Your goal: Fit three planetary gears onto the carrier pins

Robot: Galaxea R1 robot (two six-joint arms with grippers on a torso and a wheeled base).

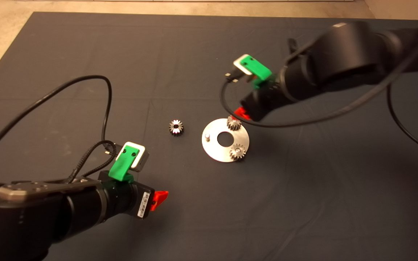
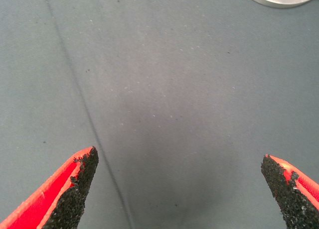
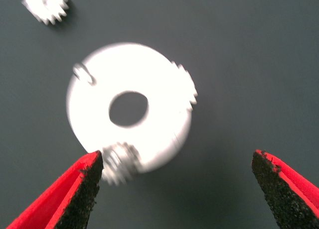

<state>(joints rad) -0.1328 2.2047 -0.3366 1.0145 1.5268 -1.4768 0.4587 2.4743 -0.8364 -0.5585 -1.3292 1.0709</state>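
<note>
Gears sit on two of the three carrier pins of the disc [image 1: 214, 148]: one gear [image 1: 233, 124] at its far edge, another [image 1: 237, 152] at its near right edge, while the third pin [image 1: 207, 136] on the left stands bare. The third gear [image 1: 176, 127] lies on the mat [image 1: 85, 54] just left of the disc. The right gripper [image 3: 174, 189] hovers above the disc's far side, fingers spread wide and empty. The left gripper [image 2: 179, 189], also spread apart and empty, hangs over bare mat at the lower left, well apart from the disc.

Overhead head view; downward wrist views
</note>
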